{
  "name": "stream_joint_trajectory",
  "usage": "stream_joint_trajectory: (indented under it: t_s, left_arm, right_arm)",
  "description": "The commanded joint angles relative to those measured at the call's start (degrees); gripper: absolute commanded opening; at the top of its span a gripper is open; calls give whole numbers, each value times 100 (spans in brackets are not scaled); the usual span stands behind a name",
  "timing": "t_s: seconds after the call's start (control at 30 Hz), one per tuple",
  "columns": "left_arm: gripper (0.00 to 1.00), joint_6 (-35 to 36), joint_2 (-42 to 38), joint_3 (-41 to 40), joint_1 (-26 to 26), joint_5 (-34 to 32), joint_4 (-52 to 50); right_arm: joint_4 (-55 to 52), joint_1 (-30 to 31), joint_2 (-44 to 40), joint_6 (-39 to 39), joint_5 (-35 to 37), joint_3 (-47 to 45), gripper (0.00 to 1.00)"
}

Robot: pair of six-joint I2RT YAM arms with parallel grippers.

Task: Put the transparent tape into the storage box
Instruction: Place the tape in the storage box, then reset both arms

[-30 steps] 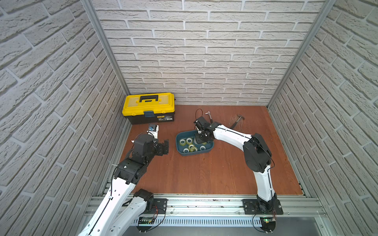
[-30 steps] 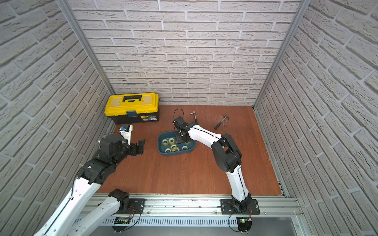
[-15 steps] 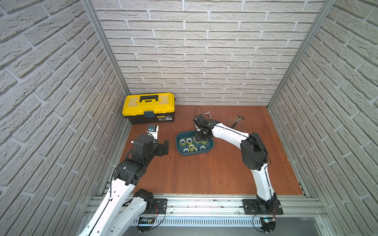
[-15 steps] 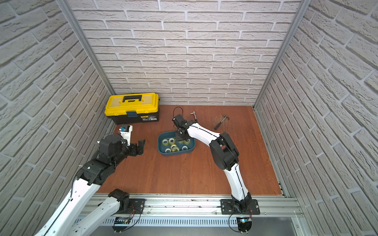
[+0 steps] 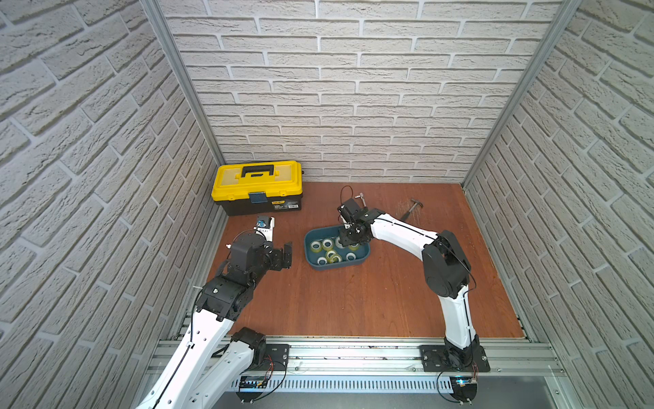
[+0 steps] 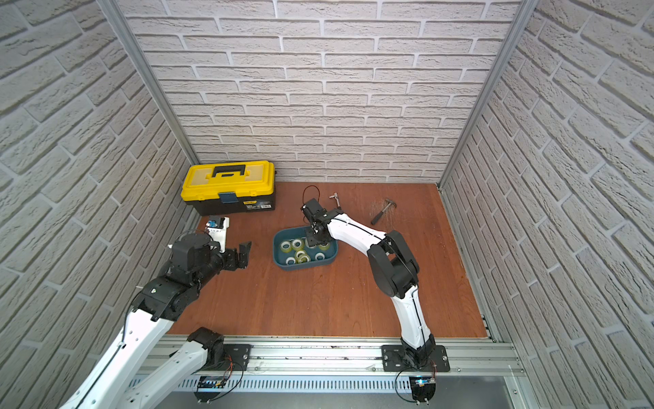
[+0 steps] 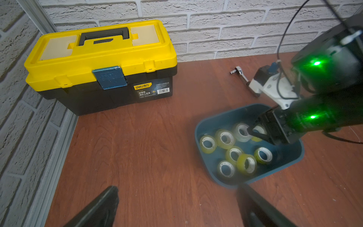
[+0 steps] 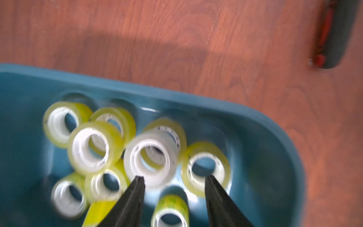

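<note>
Tape rolls (image 7: pixel 225 138) of clear yellowish film lie inside the storage box (image 5: pixel 336 266). Most are flat with their core holes facing up, though one roll (image 7: pixel 247 164) leans tilted on a neighbour. In both top views the box's long axis runs roughly across the counter (image 5: pixel 354 301), slightly skewed. The box sits near the middle, well apart from the yellow-lidded toolbox (image 5: pixel 258 186) at the back wall. The right arm reaches forward and bends down over the back part of the box. Its right claw (image 8: pixel 173 181) points into the tub with fingers (image 8: pixel 133 196) apart and nothing between them. A pale roll (image 8: pixel 151 159) shows just ahead of the fingertips, too blurred to tell whether it lies flat or tilted. The left arm is folded at the counter's left side, and its left claw (image 7: pixel 177 187) is held above the wood, spread wide and empty, aimed toward the box. In the top views the right wrist hides part of the box's back rim. A hammer (image 5: pixel 410 209) and a ratchet (image 5: pixel 361 196) lie behind the box.
</note>
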Motion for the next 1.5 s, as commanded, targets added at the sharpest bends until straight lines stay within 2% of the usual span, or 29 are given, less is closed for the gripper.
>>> stream_joint_trajectory:
  t_s: [0.0,0.13,0.17,0.2,0.3,0.37,0.43,0.47,0.63,0.73,0.8,0.9,1.03,1.23,1.37,1.43,1.47]
  left_arm:
    - [98,53,-93,-148,-32,-193,285]
    - [98,-110,-190,-345,-32,-428,454]
    - [98,-185,-184,-348,-28,-520,449]
    - [98,-338,-151,-317,-32,-773,411]
    - [98,-787,-111,-474,-28,-1711,655]
    - [98,-960,-105,-722,-40,-1948,936]
    - [98,-1183,-103,-1062,-37,-2118,1266]
    - [98,-1191,-103,-1226,-41,-2179,1467]
    - [98,-379,16,-1786,-43,-2934,2712]
    - [98,245,388,-1971,-2,-3446,3507]
    - [98,459,556,-2075,115,-3584,3895]
    - [98,649,668,-2442,413,-3359,4689]
    - [98,47,856,-2918,997,-3129,5018]
    - [98,257,925,-3537,1304,-3096,6079]
    - [98,164,1850,-3659,1739,-2936,6735]
    - [98,285,2336,-3576,1828,-3162,6971]
    - [98,368,2437,-3542,1908,-2961,7108]
  right_arm:
    - [343,-24,-1115,-70,104,-388,60]
    - [583,-24,-2119,-176,205,-1221,67]
    - [625,-24,-2346,-203,299,-1427,71]
    - [685,-24,-2597,-254,431,-1670,78]
    - [716,-42,-3216,-402,911,-2260,83]
    - [732,-51,-3581,-452,1333,-2624,87]
    - [780,-83,-3988,-421,1891,-3031,99]
    - [833,-90,-4167,-433,2109,-3198,99]
    - [1338,-297,-5135,-880,2451,-4136,99]
    - [1672,-495,-5503,-1325,2477,-4558,99]
    - [1825,-654,-5584,-1595,2489,-4748,99]
    - [2119,-1023,-5556,-1628,2403,-5002,99]
    - [2743,-1459,-5318,-1627,2383,-5311,99]
    - [3589,-2003,-4641,-1684,2520,-5556,99]
    - [4960,-2159,-4291,-1977,2934,-6108,99]
    - [5544,-2351,-4105,-2004,3073,-6341,99]
    - [5639,-2464,-4007,-1927,3143,-6374,99]
